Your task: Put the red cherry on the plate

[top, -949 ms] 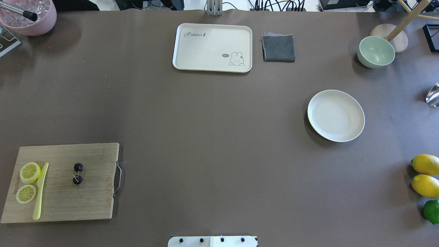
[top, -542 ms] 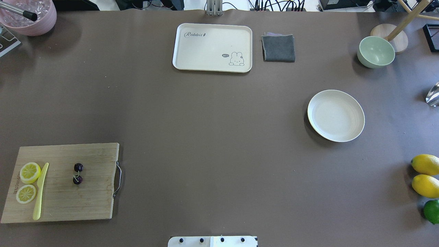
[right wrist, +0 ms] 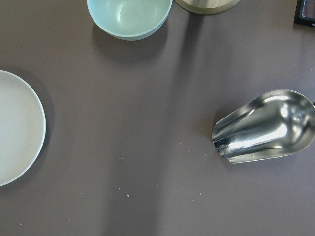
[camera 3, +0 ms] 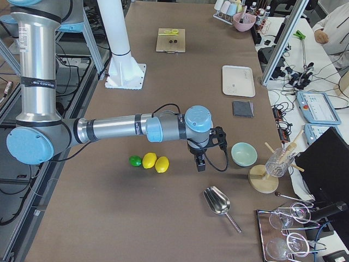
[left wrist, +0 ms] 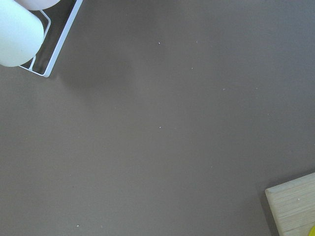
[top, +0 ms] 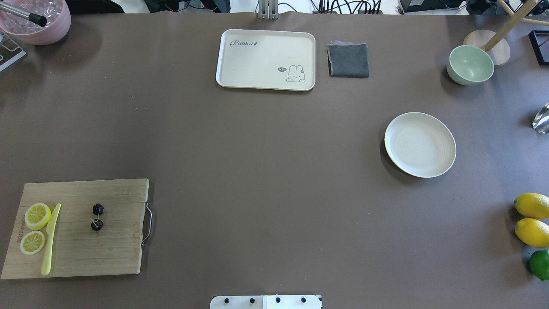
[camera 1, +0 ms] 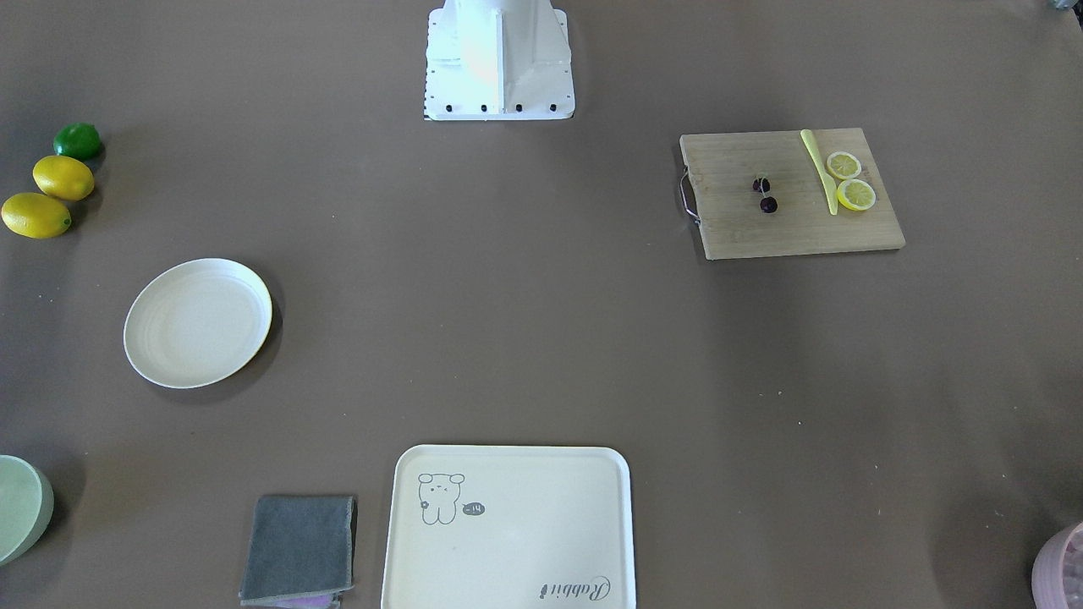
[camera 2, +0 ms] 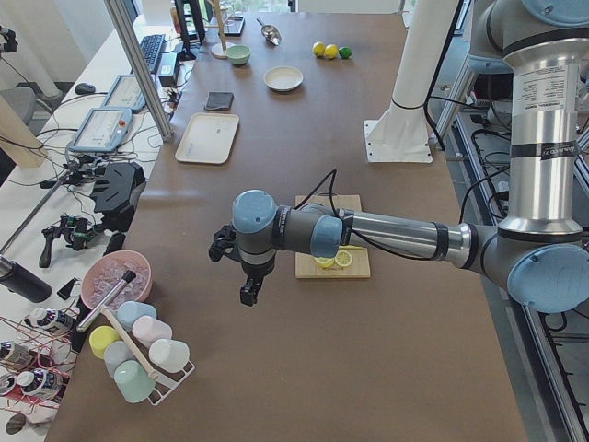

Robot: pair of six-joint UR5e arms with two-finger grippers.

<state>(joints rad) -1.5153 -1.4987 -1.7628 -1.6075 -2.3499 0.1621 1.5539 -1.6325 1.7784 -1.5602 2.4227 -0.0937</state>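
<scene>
No change shows overhead: the red cherry (top: 98, 210) and the plate (top: 420, 144) lie where they did.

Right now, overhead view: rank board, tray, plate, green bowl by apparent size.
1. Board
2. Tray
3. Plate
4. Green bowl
The board lies nearest the camera, which may enlarge it somewhat.

Overhead: high behind the robot base (top: 266, 301), facing forward and down; takes in only the middle of the table top.
Front-facing: opposite side, steep downward look, base at top. Shares cutting board (camera 1: 761, 233), plate (camera 1: 198, 322) and tray (camera 1: 525, 541) with overhead, flipped.
Side views: one at each table end, looking along it; wide, far.
Left wrist: close, down onto table under left gripper (camera 2: 247, 295); board corner at lower right.
Right wrist: close, down under right gripper (camera 3: 200, 164); shares plate edge with overhead, plus green bowl (right wrist: 129, 17) and steel scoop (right wrist: 266, 125).
</scene>
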